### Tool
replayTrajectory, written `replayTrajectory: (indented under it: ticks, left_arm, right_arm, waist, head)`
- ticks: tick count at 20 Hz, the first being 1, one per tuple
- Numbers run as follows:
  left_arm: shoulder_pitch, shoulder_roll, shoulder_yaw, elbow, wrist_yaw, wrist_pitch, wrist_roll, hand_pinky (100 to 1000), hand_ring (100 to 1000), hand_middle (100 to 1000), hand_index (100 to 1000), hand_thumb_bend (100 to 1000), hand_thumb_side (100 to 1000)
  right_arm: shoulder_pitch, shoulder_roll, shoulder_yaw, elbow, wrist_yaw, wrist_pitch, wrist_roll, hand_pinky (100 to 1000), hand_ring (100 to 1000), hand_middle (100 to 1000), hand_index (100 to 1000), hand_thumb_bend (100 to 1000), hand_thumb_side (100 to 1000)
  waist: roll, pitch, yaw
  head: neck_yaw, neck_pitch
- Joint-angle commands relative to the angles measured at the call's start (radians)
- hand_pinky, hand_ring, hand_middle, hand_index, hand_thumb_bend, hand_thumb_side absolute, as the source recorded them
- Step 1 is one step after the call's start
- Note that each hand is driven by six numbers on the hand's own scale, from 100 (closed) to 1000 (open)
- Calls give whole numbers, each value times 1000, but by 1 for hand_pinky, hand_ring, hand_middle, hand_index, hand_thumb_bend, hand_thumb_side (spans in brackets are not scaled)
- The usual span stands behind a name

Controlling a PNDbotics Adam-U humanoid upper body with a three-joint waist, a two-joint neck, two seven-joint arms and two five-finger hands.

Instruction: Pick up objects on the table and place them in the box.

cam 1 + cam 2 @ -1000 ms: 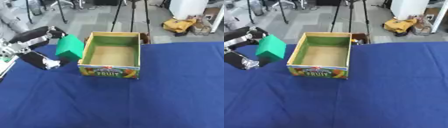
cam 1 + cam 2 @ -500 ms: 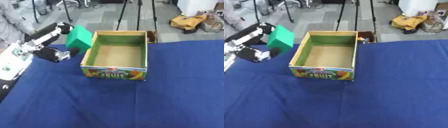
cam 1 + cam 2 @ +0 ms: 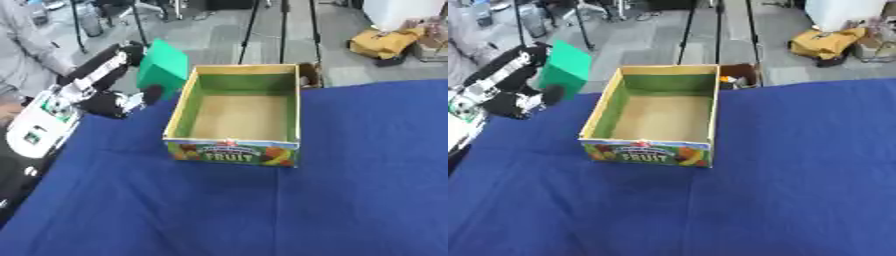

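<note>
L hand (image 3: 112,82) up at upper left, off the table's left-rear corner, arm coming in diagonally from lower left w/ white-and-black forearm (image 3: 48,117) low and wrist raised. Fingers stretched along top-left of green block (image 3: 162,67), thumb curled up under its lower edge near box side; block pinched betw. fingers and thumb. Black fingertips at block's top corner, thumb tip dark and rounded just beside box's left wall.

Green block held in air, tilted, one corner pointing up, just left of and slightly above cardboard box (image 3: 175,120) left rim; not inside box. Touching rim or not: can't tell.

Box sits open-topped on blue tablecloth (image 3: 332,200), rear-centre of table, green inner walls, bare tan floor, "FRUIT" print on front face. Small brown flap/object at box's rear right corner (image 3: 735,80), too blurred to ID.

R hand not seen in either view.

Behind table: grey floor, tripod legs (image 3: 262,25), yellow bag (image 3: 385,42) far right. Person's grey sleeve at far left edge, not touching anything.
</note>
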Motion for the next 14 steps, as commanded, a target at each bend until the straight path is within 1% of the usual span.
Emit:
replayTrajectory:
  ticks: [1, 3, 7, 9, 14]
  left_arm:
    - [-33, 17, 7, 1, 55, -28, 23, 546, 517, 431, 671, 100, 649]
    - [-42, 19, 6, 9, 73, -48, 25, 547, 520, 434, 672, 100, 634]
    - [-60, 14, 4, 46, 54, -74, 20, 542, 514, 426, 664, 100, 636]
    - [-72, 9, -1, 61, 46, -84, 5, 543, 515, 425, 660, 100, 638]
    - [-86, 8, -1, 104, 34, -132, -32, 539, 512, 424, 661, 100, 652]
  right_arm:
    - [-19, -17, -5, -20, -13, 1, 7, 857, 873, 508, 818, 100, 517]
    - [-26, -12, -4, -20, -16, 1, 9, 858, 873, 509, 818, 100, 514]
    - [-44, 0, 2, -20, -24, -3, 16, 856, 871, 507, 817, 100, 519]
    - [-51, 3, 5, -20, -28, -5, 21, 857, 872, 506, 817, 100, 520]
    - [-60, 8, 8, -20, -39, -6, 36, 862, 878, 501, 821, 100, 522]
  waist:
    - [5, -19, -8]
    - [10, -13, -22]
    - [15, 4, -51]
    - [16, 12, -60]
    - [23, 33, -77]
  head:
    - [18, -25]
    - [36, -34]
    - [67, -49]
    - [73, -53]
    - [76, -68]
